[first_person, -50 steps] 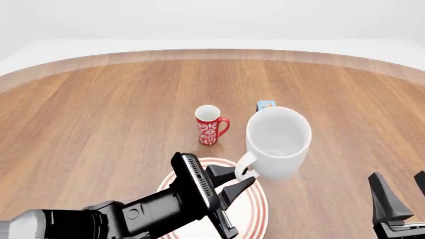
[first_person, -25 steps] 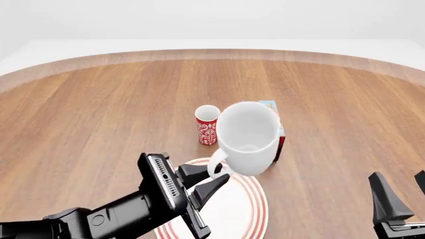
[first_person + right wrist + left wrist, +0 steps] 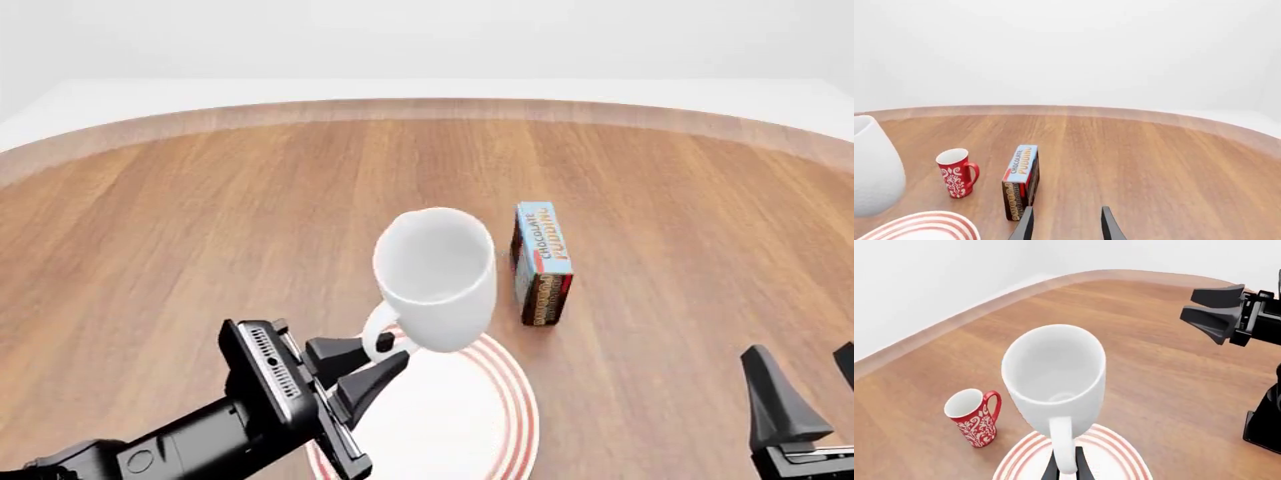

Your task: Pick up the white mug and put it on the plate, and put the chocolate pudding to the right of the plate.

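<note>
Left hand (image 3: 363,362) pinching the loop handle of the white mug (image 3: 434,277), holding it upright in the air over the far edge of the plate (image 3: 501,425), mouth open upward and the body clear of the bench (image 3: 200,220). Chocolate pudding (image 3: 542,262) standing on edge on the wood just beyond the plate's far right rim, light blue lettered face up, with the red floral mug (image 3: 957,172) upright further back and to its left, hidden behind the white mug in the front view. Right hand (image 3: 1066,224) spread, fingers apart and holding nothing, low at the near right, well apart from the pudding box
</note>
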